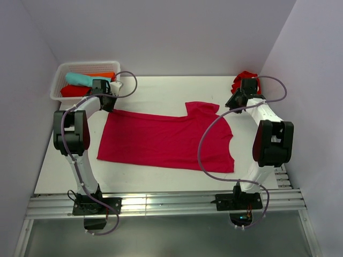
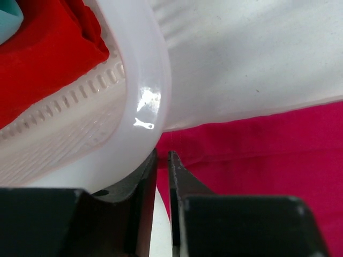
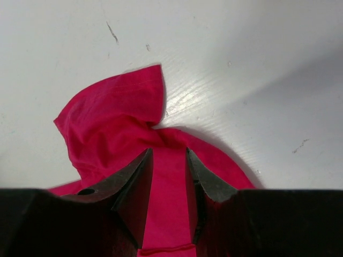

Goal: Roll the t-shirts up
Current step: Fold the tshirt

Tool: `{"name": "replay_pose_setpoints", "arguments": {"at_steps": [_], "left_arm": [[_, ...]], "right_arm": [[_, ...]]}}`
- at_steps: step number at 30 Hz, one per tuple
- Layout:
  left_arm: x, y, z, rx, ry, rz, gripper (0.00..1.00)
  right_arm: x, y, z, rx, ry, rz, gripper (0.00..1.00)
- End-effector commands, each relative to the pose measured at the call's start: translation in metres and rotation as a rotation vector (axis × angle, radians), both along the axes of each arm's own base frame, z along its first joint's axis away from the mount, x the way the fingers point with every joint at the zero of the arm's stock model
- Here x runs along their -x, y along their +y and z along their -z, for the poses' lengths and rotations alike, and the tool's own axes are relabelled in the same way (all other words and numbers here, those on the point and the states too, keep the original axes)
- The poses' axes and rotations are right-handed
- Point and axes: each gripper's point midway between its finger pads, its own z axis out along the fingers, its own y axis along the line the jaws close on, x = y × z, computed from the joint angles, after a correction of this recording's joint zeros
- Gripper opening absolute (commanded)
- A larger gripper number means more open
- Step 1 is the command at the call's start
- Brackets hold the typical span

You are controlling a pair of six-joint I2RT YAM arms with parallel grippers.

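T-shirt in crimson is lying spread flat on the white tabletop, between the two arms. At its far left corner, beside a white basket of folded shirts, the left jaws are standing almost together; I cannot tell whether they are pinching cloth. Over the bunched sleeve the right jaws are hovering spread apart.

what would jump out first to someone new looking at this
A raspberry t-shirt lies spread flat across the middle of the white table, one sleeve bunched at its far edge. A white basket at the far left corner holds teal, orange and red tees, and a scarlet heap sits at the far right corner.
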Motion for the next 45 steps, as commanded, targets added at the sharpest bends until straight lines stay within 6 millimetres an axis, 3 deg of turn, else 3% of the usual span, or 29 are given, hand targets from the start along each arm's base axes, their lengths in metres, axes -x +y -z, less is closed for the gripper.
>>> {"name": "replay_pose_setpoints", "arguments": {"at_steps": [1, 7, 16, 21, 27, 32, 34, 45], "left_arm": [[-0.018, -0.005, -0.012, 0.026, -0.074, 0.011, 0.19], [-0.015, -0.005, -0.032, 0.027, -0.159, 0.012, 0.29], [-0.008, 0.002, -0.051, 0.071, -0.233, -0.104, 0.37], [-0.002, -0.005, -0.061, 0.133, -0.239, -0.120, 0.39], [0.004, 0.000, -0.054, 0.190, -0.192, -0.246, 0.30], [0.008, -0.002, -0.045, 0.282, -0.161, -0.334, 0.32], [0.008, 0.011, -0.038, 0.305, -0.148, -0.382, 0.34], [0.001, 0.012, -0.013, 0.365, -0.084, -0.427, 0.38]], "right_arm": [[-0.013, 0.000, -0.011, 0.023, -0.043, -0.018, 0.38], [-0.013, 0.005, -0.008, 0.019, -0.046, -0.025, 0.38], [-0.012, 0.006, -0.006, 0.024, -0.052, -0.027, 0.37], [-0.008, 0.007, 0.000, 0.020, -0.043, -0.027, 0.37], [-0.008, 0.007, 0.002, 0.017, -0.045, -0.027, 0.37], [-0.006, 0.006, 0.004, 0.025, -0.040, -0.028, 0.37], [-0.006, 0.006, 0.005, 0.028, -0.038, -0.029, 0.37], [-0.009, 0.005, 0.005, 0.034, -0.036, -0.032, 0.37]]}}
